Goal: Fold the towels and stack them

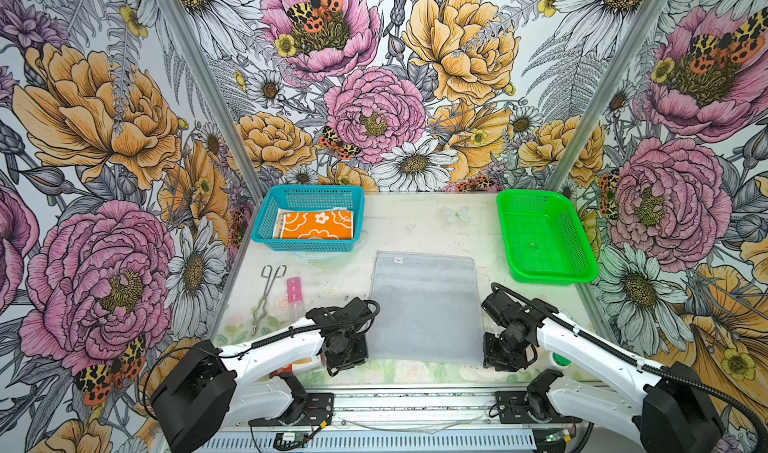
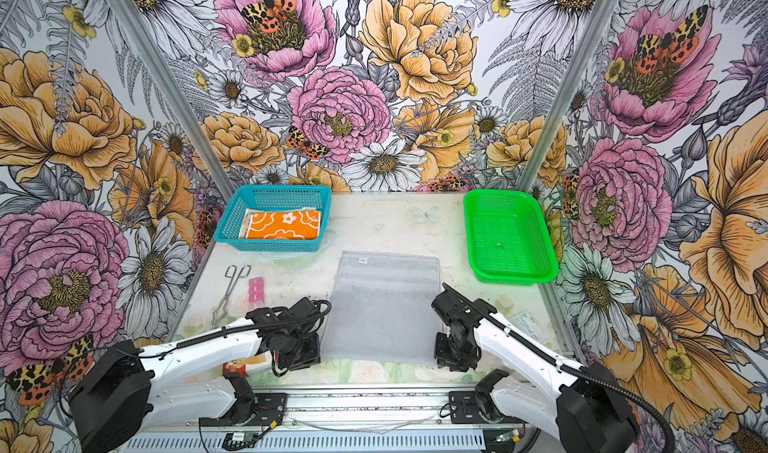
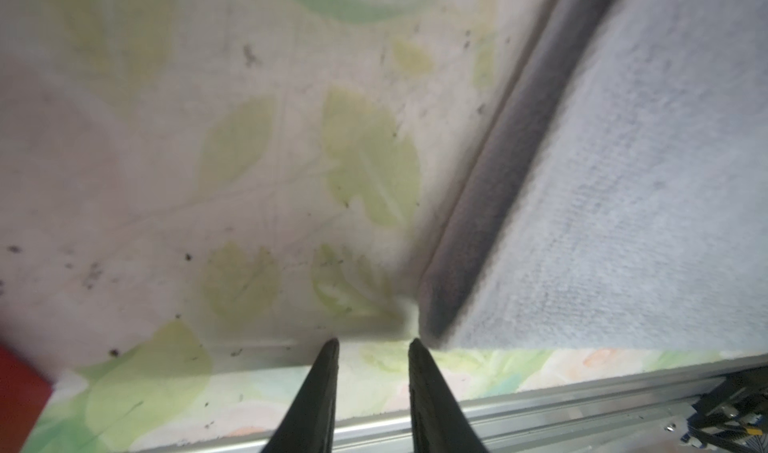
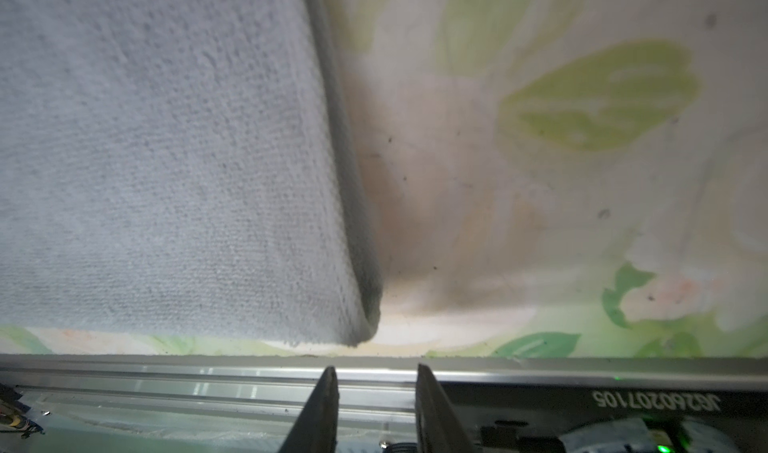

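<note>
Right, top view, stack: the orange towel sits folded in the blue basket, on top of a cream towel whose edge peeks out beside it. Two down, I'd say.
Top view, last one: the grey towel lies flat mid-table, well apart from that basket. The green basket holds no cloth.
Top view, arms: left gripper and right gripper flank the grey towel's near corners, one on each side.
Left wrist: the left gripper shows a narrow gap with nothing in it. The towel's corner lies on the table, just beside one fingertip.
Right wrist: the right gripper is likewise slightly parted and bare, hanging over the metal rail, with the corner just ahead.
Left to do: by my reckoning, folding the grey towel down and setting it on the stack. Whether it is doubled already, I cannot tell.
</note>
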`<state>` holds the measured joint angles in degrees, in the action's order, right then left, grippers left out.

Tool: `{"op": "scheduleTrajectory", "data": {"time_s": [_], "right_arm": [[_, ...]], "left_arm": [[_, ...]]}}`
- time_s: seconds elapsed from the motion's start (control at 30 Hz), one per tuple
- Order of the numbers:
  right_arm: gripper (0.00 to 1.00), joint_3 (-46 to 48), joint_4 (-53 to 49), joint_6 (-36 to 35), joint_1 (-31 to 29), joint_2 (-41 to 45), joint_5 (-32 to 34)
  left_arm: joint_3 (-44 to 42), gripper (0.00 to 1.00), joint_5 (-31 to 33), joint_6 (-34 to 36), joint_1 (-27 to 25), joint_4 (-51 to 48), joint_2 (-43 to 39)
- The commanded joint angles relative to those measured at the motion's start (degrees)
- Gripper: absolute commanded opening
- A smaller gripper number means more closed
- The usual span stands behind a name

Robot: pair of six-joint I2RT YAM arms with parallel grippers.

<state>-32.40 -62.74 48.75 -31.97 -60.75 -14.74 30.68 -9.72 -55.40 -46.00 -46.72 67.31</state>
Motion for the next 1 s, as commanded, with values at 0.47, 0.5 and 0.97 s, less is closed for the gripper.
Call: {"op": "scheduleTrajectory", "data": {"time_s": [0.47,0.5,0.97], "right_arm": [[0.30,-0.59,11.94,3.72,-0.38,-1.91,2.69],[0.30,-0.60,12.49,3.72,-0.38,-2.42,2.75],[0.22,4.19,11.31,5.79,-4.41,-8.05,0.86]], "left_arm": [[2.90,0.31,-0.24,0.99,0.08,3.68,-1.49],[3.04,0.31,-0.07,0.99,0.10,3.92,-1.02],[2.24,0.25,0.33,0.56,0.38,2.25,4.67]]}}
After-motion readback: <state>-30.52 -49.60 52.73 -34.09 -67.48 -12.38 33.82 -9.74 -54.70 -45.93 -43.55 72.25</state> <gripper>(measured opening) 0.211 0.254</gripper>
